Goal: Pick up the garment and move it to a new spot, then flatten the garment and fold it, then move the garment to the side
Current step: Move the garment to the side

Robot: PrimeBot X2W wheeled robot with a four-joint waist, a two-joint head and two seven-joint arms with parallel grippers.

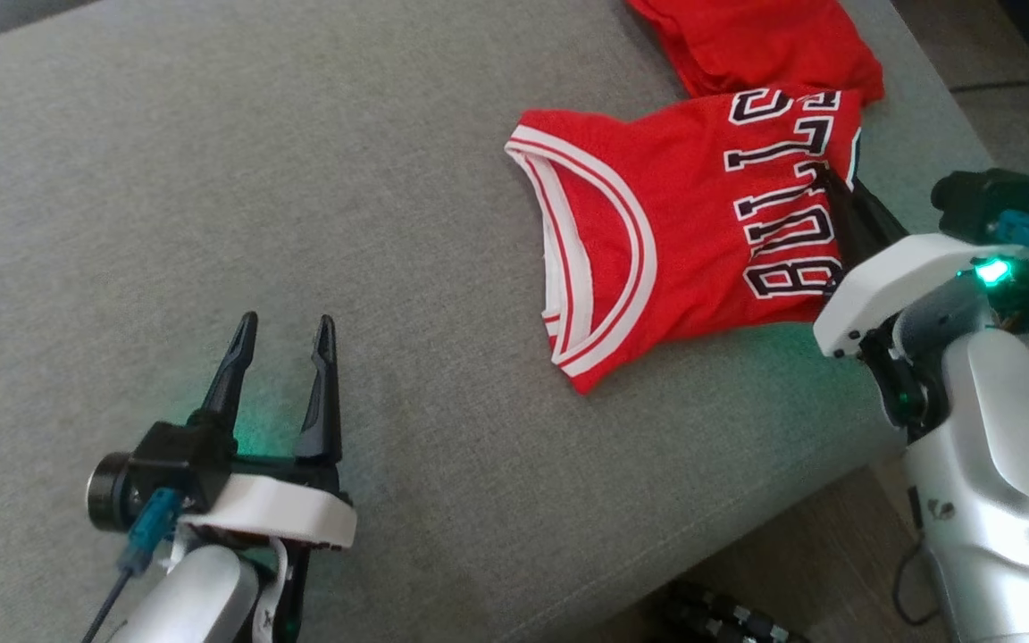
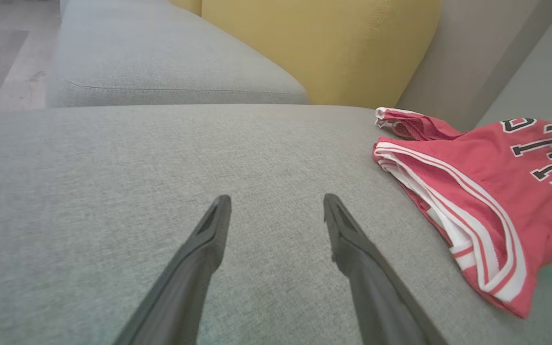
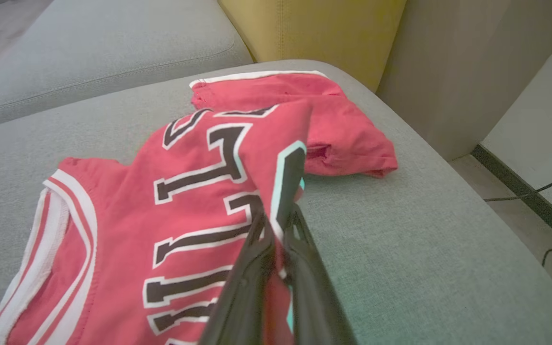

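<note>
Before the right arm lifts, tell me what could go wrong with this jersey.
1. The right gripper pinches only a thin fold of the jersey; it may slip out.
2. The left gripper stands open, apart from it, so a one-sided lift could bunch the cloth further.
3. It lies near the cushion edge and might slide to the floor.

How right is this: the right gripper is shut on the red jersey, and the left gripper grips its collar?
Left wrist view shows the left gripper open, apart from the collar; the right gripper is shut on the red jersey.
</note>
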